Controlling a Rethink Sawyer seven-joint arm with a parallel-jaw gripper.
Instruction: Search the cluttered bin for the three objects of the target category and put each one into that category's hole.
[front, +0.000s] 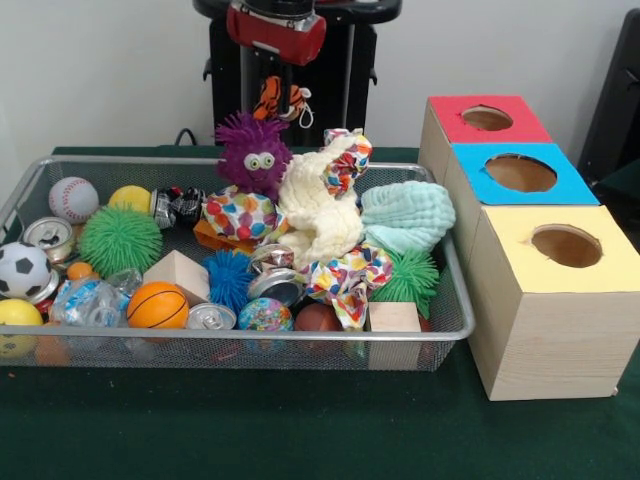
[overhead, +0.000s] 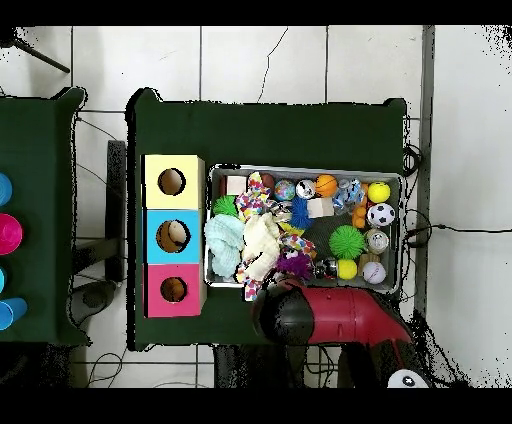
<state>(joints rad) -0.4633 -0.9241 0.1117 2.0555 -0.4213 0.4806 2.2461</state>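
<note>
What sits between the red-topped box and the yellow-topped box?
The blue-topped box sits between the red-topped box and the yellow-topped box, touching both; both views show it.

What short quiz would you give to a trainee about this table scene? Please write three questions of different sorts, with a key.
1. True or false: the purple furry toy lies outside the wire bin.
2. Which colour is the top of the middle box? A) red B) blue C) yellow
3. Fill in: the claw holds a striped ___ plush toy in the air, behind the bin's far side.

Key: 1. False, it sits in the bin, at the far side. 2. B. 3. orange.
</note>
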